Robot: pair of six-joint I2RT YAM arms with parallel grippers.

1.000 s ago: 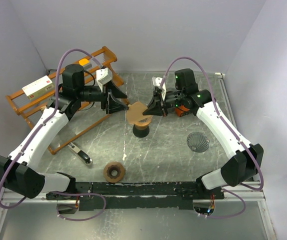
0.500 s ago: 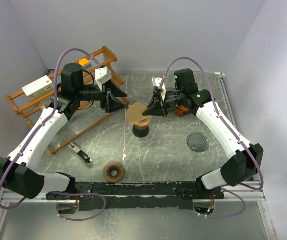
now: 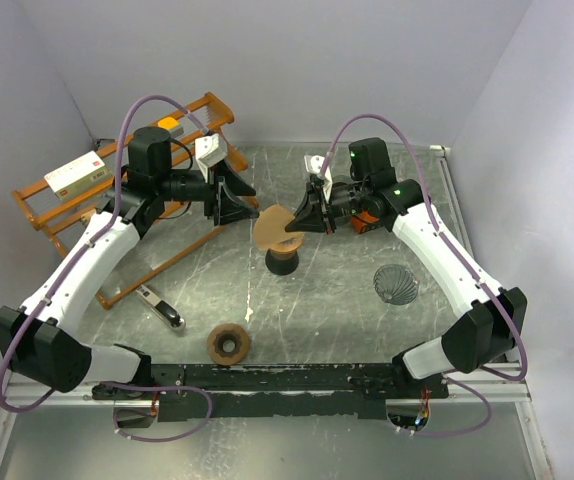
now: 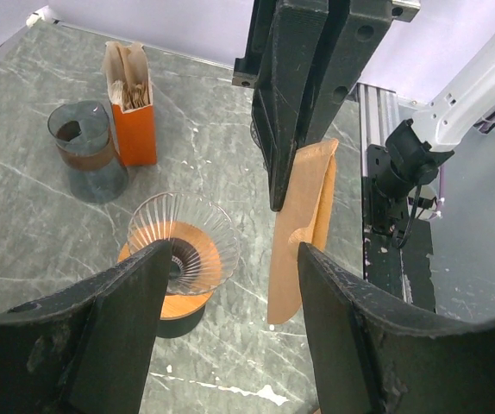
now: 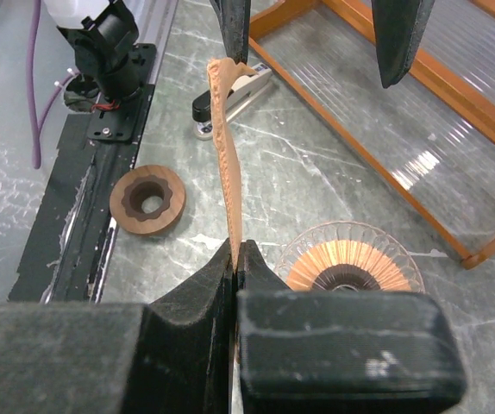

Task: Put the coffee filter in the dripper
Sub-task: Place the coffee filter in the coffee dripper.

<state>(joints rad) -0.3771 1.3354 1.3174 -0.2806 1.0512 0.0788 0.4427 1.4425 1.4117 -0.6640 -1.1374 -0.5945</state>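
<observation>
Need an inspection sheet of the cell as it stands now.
Surface: grey marbled tabletop, nothing seen.
Job's things: brown paper coffee filter held upright above the table; clear ribbed glass dripper on orange base, empty.
Clutter: brown ring, orange filter box, smoky glass carafe, orange wooden rack.
Grippers: right gripper shut on filter; left gripper open at filter's far edge.
Cables: purple cables looped over both arms.
Surroundings: pale walls.

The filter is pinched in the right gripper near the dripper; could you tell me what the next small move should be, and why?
Probably ease the left gripper forward so its open jaws straddle the free edge of the filter, then close. The right gripper holds the filter flat and folded, on edge, near the dripper, so it likely needs spreading open before it can seat.
</observation>
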